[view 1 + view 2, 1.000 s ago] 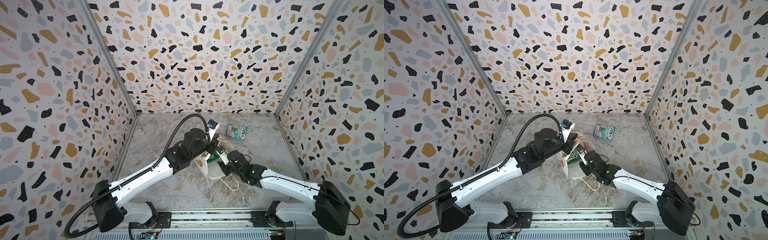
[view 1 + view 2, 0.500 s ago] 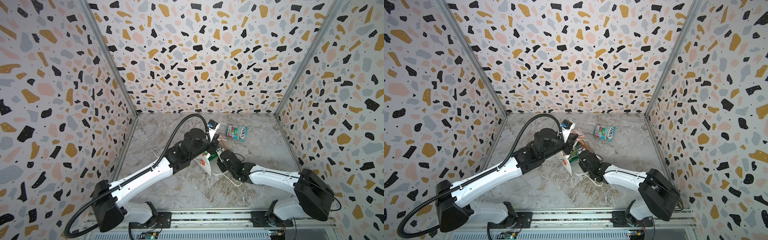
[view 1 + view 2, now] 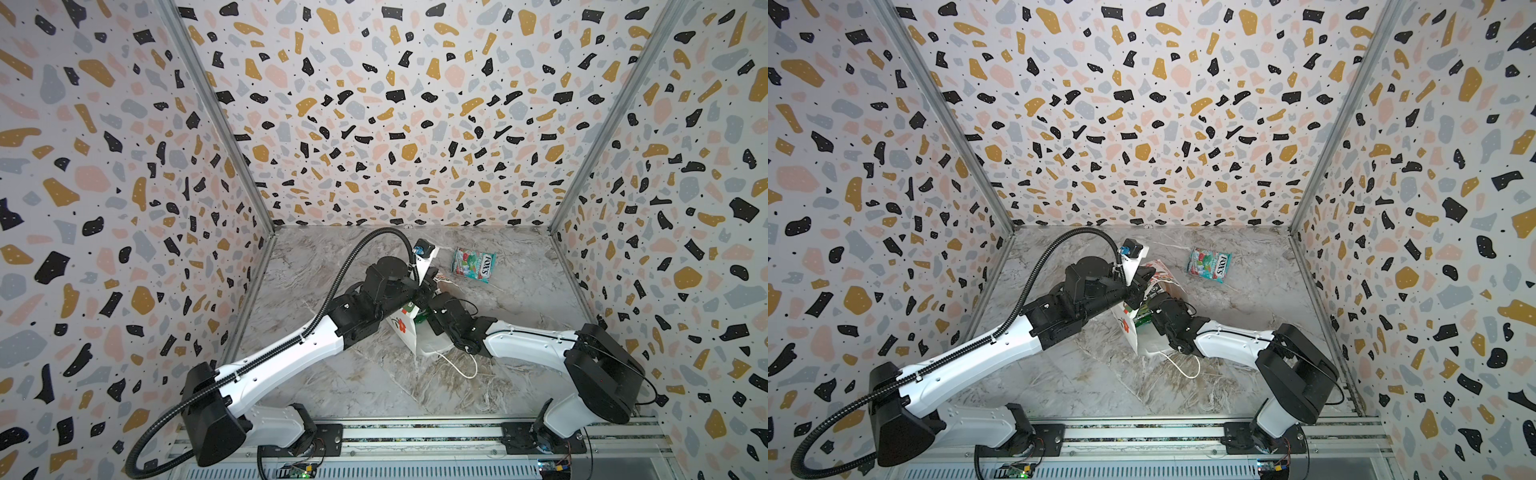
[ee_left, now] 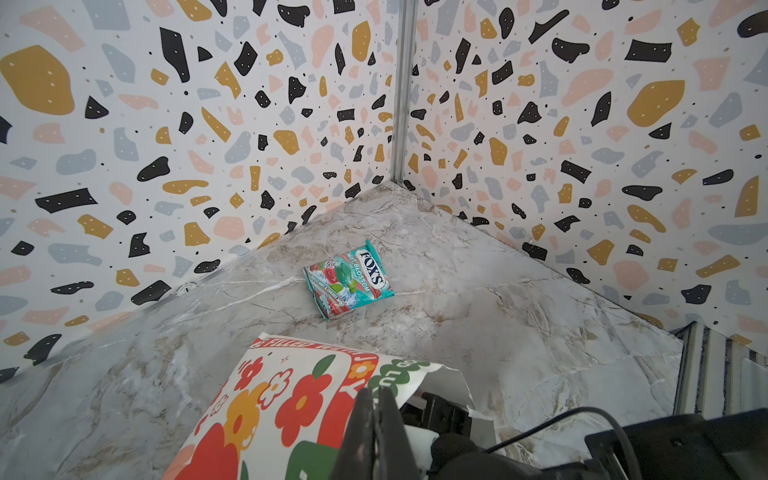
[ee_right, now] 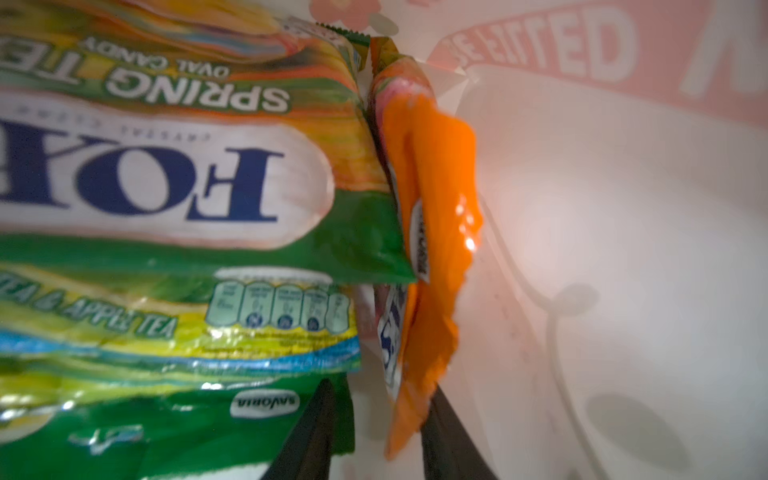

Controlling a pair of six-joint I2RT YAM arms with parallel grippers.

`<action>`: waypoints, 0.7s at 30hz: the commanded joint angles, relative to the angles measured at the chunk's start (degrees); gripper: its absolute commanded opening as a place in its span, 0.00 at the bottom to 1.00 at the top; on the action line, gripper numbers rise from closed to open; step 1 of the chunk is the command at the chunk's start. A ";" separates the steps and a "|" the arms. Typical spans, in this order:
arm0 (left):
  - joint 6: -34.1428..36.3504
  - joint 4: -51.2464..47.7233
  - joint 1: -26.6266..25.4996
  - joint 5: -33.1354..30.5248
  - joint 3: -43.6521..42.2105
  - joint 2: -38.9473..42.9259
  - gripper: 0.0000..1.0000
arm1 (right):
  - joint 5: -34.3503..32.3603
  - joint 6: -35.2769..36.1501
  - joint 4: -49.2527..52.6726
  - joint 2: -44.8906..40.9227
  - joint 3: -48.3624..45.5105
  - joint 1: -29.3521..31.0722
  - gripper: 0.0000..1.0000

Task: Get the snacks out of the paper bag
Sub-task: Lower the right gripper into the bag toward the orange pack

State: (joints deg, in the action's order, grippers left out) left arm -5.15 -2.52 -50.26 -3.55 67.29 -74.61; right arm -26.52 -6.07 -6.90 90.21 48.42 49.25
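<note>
Nearest the rail, a white cord handle point(image 3: 459, 368) is seen trailing loose on the marbled bench point(image 3: 353, 382). Just behind it, at the middle in both top views, the paper bag point(image 3: 405, 330) is seen resting on the bench with its mouth turned toward the right arm. Its upper rim is pinched by the left fingers point(image 4: 376, 415), which are pressed tight together on the paper. The right fingers point(image 5: 442, 424) are seen inside the bag and are set apart. The lower end of the orange packet point(image 5: 432, 187) is placed between them, with one finger against it and the other separated from it by a gap, so no grip is shown. Beside that packet, within the bag, green-yellow packets point(image 5: 187, 187) are stacked, touching it along one edge. Farthest back, a teal-red packet point(image 3: 473, 265) is laid flat on the bare bench, outside the bag and well apart from both sets of fingers.
</note>
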 commanded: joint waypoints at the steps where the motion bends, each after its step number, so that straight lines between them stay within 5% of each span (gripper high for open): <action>1: 0.19 2.94 0.07 -0.04 -0.38 1.68 0.00 | -0.62 -1.53 0.22 0.66 2.46 -1.22 0.36; 7: 0.20 3.11 0.01 -0.56 -0.58 1.66 0.00 | 3.72 -0.17 -1.37 2.22 2.79 -3.43 0.27; 13: 0.14 3.14 0.03 -1.95 -0.76 1.36 0.00 | 8.58 2.89 -2.35 0.45 1.68 -3.90 0.00; 21: -0.47 3.08 0.07 -4.60 -0.76 0.14 0.00 | 12.35 3.58 -2.72 -7.52 -4.12 -3.11 0.00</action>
State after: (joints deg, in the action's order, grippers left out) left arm -5.19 -2.52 -50.26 -6.02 66.92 -74.61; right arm -15.79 -3.36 -8.60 87.35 45.41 45.74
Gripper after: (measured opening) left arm 0.047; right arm 0.042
